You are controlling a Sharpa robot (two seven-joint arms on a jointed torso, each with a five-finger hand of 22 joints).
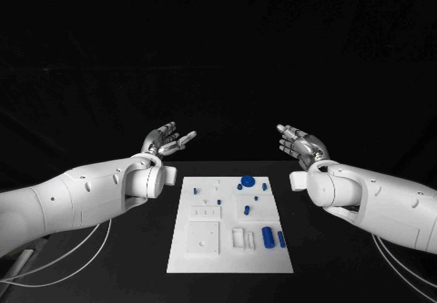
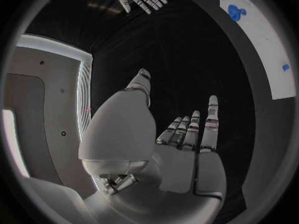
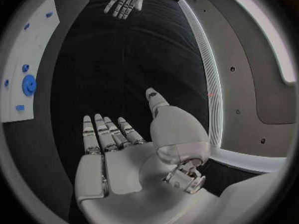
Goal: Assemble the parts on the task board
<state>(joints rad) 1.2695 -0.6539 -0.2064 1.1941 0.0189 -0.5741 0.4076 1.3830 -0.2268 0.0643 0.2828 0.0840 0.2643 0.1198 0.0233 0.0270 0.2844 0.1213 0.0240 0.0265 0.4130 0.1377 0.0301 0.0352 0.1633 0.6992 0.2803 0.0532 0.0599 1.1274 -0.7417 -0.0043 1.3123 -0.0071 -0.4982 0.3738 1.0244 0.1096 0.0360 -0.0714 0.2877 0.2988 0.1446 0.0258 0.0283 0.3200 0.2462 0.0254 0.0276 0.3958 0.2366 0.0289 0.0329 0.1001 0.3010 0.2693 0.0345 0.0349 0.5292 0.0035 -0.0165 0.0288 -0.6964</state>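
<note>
A: Parts are what I'm asking about — where are they lying?

B: They're sitting on the task board (image 1: 205, 262), the white plate running lengthwise from the desk's (image 1: 109, 271) near edge toward its far edge. Nearest, along the board's right side, a long blue cylinder (image 1: 268, 237) and a thinner blue pin (image 1: 281, 239) are lying with their long axes pointing near-to-far. Further back, a round blue disc (image 1: 247, 181) is sitting close to the board's far end, with small blue pieces around it.

A: And the hands?

B: Both are hovering off to either side, well apart from the board. The left hand (image 1: 169, 140) is holding nothing, fingers (image 2: 212, 119) spread wide; the right hand (image 1: 300, 144) is likewise empty, fingers (image 3: 99, 134) apart.

A: Which one is nearer?

B: I'm judging the right hand, since the blue parts are clustering on its side, below and nearer than the fingers.
</note>
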